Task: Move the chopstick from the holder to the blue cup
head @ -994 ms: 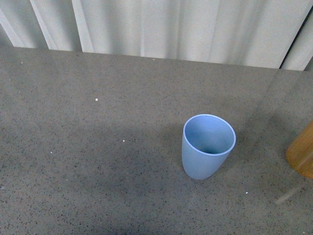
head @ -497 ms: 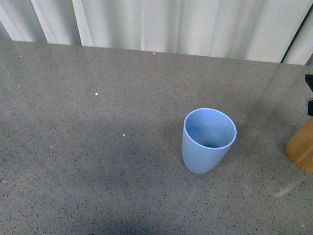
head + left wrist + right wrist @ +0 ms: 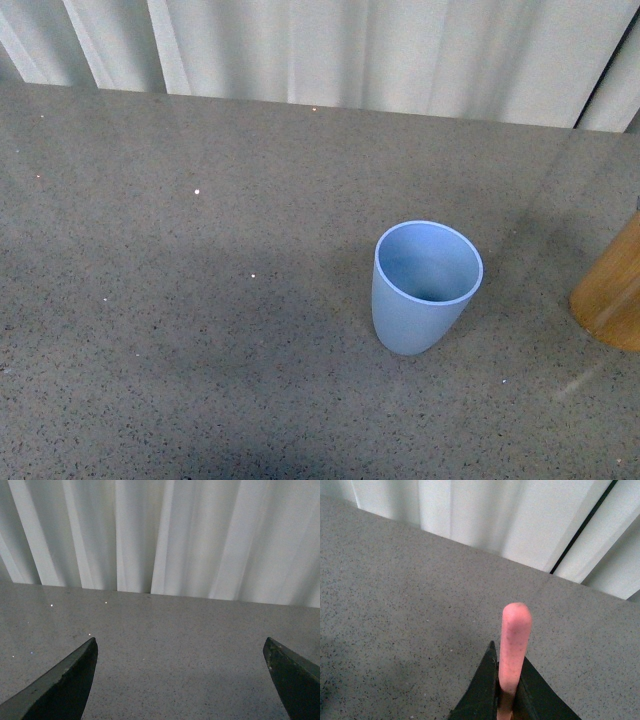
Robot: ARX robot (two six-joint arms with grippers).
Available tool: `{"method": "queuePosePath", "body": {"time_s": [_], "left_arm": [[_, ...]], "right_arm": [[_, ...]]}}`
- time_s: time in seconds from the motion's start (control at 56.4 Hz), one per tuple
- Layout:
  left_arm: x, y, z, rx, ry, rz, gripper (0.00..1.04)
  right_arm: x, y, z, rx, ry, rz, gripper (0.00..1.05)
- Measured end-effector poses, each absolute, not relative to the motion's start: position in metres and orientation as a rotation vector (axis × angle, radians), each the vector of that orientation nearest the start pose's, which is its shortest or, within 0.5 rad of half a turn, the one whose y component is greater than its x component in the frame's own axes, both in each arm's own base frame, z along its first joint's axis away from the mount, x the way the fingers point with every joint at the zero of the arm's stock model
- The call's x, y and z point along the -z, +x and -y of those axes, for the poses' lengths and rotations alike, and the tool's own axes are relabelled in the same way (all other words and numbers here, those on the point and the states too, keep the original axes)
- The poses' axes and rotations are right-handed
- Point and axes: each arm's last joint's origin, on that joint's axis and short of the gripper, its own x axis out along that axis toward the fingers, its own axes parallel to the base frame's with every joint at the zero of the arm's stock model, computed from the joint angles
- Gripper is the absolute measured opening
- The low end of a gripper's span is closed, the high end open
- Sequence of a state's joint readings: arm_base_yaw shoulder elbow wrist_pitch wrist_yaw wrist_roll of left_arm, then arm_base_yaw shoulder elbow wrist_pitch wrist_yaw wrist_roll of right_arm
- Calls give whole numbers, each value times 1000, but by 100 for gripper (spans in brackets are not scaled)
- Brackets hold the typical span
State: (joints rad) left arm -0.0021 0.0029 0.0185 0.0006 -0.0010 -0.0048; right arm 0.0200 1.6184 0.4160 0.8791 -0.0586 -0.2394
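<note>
The blue cup (image 3: pixel 427 287) stands upright and empty on the grey table, right of centre in the front view. The orange-brown holder (image 3: pixel 611 300) is cut off by the right edge of that view, apart from the cup. Neither arm shows there. In the right wrist view my right gripper (image 3: pixel 508 656) is shut on the salmon-pink chopstick (image 3: pixel 515 635), whose rounded end sticks out past the dark fingertips over bare table. My left gripper (image 3: pixel 180 642) is open, its fingers (image 3: pixel 65 682) wide apart with nothing between them.
The speckled grey table (image 3: pixel 200 330) runs back to a white pleated curtain (image 3: pixel 350 50). A dark vertical strip (image 3: pixel 582 525) parts the curtain panels in the right wrist view.
The front view has not shifted, so the cup sits just as high in it as a second ago. A dark gripper part at the right edge has left that view. More of the holder shows, further left.
</note>
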Motion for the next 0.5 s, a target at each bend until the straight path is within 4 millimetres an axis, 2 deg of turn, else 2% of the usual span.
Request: {"method": "queuePosePath", "body": {"time_s": [0.124, 0.266, 0.319, 0.373, 0.444, 0.497], "left_arm": [[-170, 97, 0, 1, -5, 17, 98], [-170, 97, 0, 1, -5, 16, 98], [-170, 97, 0, 1, -5, 16, 98], [-170, 97, 0, 1, -5, 16, 98], [-170, 97, 0, 1, -5, 16, 98], [-170, 97, 0, 1, -5, 16, 98]], "right_arm": [[-143, 265, -6, -112, -234, -287, 2], [-168, 262, -5, -107, -242, -247, 2], [-183, 261, -6, -100, -244, -220, 2], [-210, 258, -9, -95, -238, -166, 2], [-248, 250, -21, -121, -217, -74, 2], [-266, 244, -31, -152, -189, -30, 2]]}}
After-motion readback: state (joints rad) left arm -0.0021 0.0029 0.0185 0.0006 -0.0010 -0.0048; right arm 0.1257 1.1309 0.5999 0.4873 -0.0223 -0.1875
